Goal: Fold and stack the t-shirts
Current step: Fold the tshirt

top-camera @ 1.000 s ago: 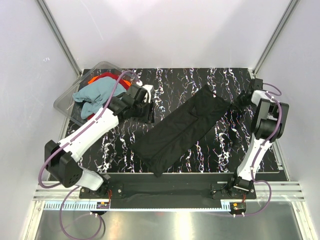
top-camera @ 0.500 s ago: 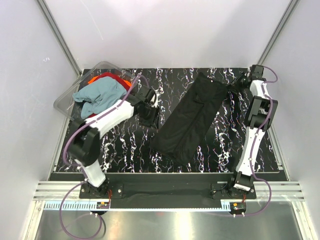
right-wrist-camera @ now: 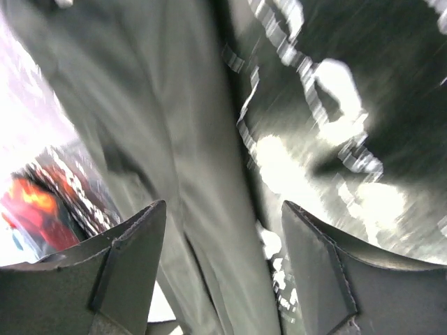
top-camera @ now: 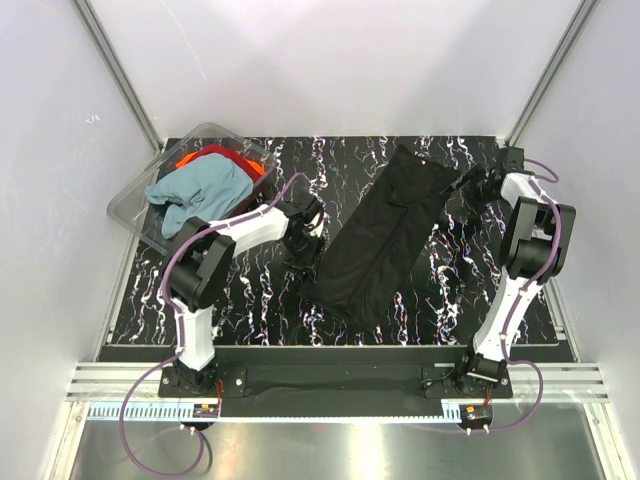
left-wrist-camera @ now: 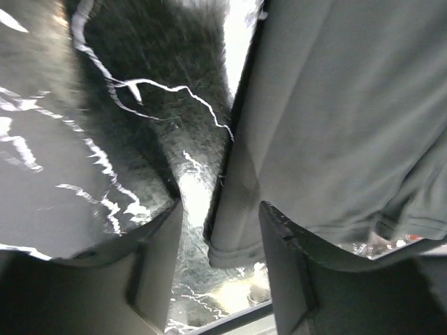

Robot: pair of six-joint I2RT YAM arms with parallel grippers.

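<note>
The t-shirts are only partly dealt with, as far as can be judged: one of the three is folded lengthwise and no stack is begun. Right of centre in the top view, the black t-shirt [top-camera: 385, 235] is laid on the marbled table [top-camera: 250, 300] as a long narrow band, running from the lower middle up to the upper right. A crosswise fold, it seems, is still to be made. At its lower left edge the left gripper [top-camera: 306, 248] is placed, released. Its fingers [left-wrist-camera: 157, 258] are apart, and the hem of the cloth lies between them but is not pinched. At the upper right end of the band the right gripper [top-camera: 472, 187] is found, also released, its jaws wide over the cloth and nothing held. Farther away, in the upper left of the frame, the teal-blue t-shirt [top-camera: 200, 188] is heaped unfolded in the clear tub [top-camera: 130, 205]. The red-orange t-shirt [top-camera: 205, 156] is seen under it at the far rim. Both are left to be taken out, folded and stacked. Compared with one second ago, the band has been turned to a steeper line and shifted towards the upper right, so that its lower end no longer reaches over the front edge of the table. The left arm has been bent more sharply and its gripper brought down to the edge of the cloth. The right gripper, then clenched at the upper right end, has been opened, and since half a second ago it has been drawn a little downward in the frame.
</note>
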